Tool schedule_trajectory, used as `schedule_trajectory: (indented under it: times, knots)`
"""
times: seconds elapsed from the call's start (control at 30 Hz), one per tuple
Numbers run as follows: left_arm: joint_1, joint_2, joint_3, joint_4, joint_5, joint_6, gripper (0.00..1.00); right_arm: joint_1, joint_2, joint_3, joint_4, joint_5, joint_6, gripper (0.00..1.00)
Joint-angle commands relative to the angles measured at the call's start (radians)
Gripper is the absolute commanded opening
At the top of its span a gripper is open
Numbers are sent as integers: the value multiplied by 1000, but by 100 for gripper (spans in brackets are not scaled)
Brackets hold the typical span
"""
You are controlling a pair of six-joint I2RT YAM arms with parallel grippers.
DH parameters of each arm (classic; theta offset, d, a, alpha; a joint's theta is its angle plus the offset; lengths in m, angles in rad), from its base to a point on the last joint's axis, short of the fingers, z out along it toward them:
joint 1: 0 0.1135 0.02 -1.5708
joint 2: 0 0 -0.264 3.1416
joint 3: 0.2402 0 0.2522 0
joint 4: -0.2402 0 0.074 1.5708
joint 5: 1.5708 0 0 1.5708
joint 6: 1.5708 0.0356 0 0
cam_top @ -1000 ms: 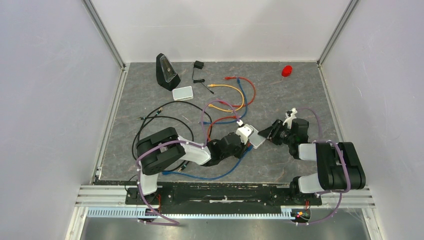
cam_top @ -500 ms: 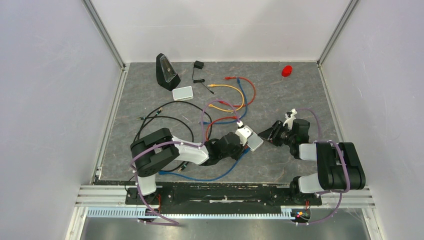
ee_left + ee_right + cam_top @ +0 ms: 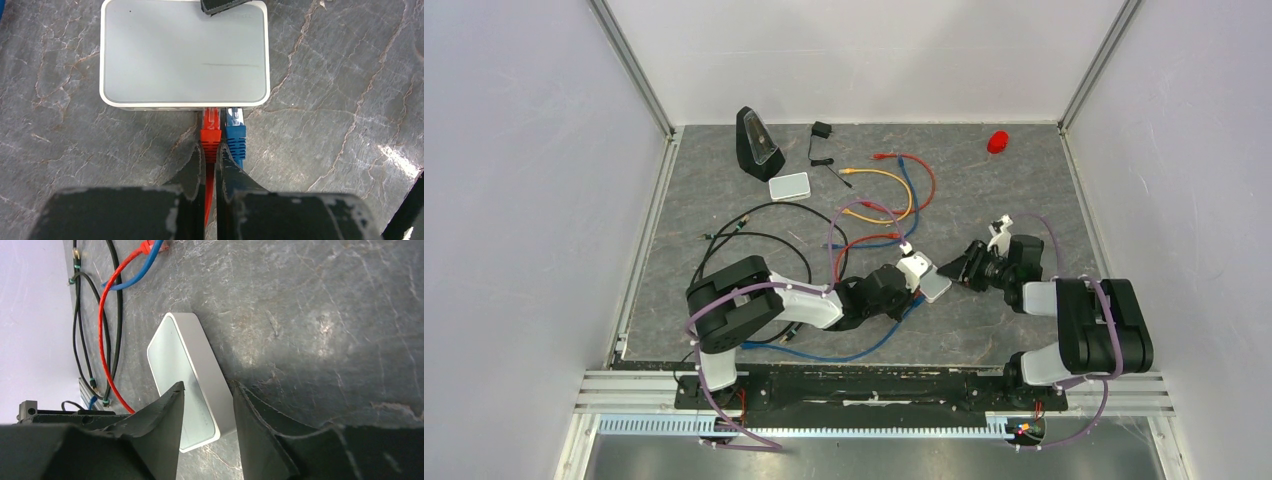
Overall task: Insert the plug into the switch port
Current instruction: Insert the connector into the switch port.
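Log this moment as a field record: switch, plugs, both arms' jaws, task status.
switch: flat on the grey mat, ports facing the left wrist camera
red plug: nose at the switch's port edge, beside the blue plug
left jaws: shut on red plug's rear
right jaws: part open around the switch's far edge, apparently steadying it
status: seating depth of red plug cannot be told

Grey table (image 3: 1024, 190) bears cables (image 3: 910, 190), black wedge (image 3: 757, 145), far pale box (image 3: 789, 187) — red blob (image 3: 997, 142).
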Motion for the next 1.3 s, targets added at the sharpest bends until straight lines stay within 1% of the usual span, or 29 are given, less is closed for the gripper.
schedule_trajectory:
  times: [0.0, 0.07, 0.13, 0.3, 0.43, 0.57, 0.63, 0.83, 1.03, 1.13, 1.27]
  knots:
    - [-4, 58, -15, -89, 31, 10, 2, 2, 34, 74, -188, -10, -133, 46]
    - [-4, 56, -23, -79, 23, 12, 2, 2, 48, 124, -260, -6, -178, 48]
    - [-4, 58, -35, -58, 16, 3, 2, 2, 73, 146, -288, -24, -196, 48]
    - [6, 75, -76, 40, 21, -49, 2, 2, 119, 65, -229, -56, -193, 42]
    - [6, 99, -88, 113, 42, -86, 2, 10, 150, -49, -66, -110, -103, 34]
    - [6, 120, -97, 167, 48, -121, 2, 23, 168, -149, 85, -125, 7, 29]
    - [7, 122, -113, 204, 41, -135, 2, 55, 172, -202, 163, -127, 62, 27]
    - [12, 136, -135, 283, 81, -160, 2, 124, 224, -301, 393, -137, 200, 26]
    - [11, 171, -131, 340, 111, -139, 2, 219, 322, -367, 650, -130, 341, 24]
    - [12, 175, -115, 328, 115, -110, 2, 240, 359, -388, 728, -122, 378, 24]
    - [12, 188, -79, 295, 108, -89, 2, 250, 375, -404, 748, -111, 381, 23]
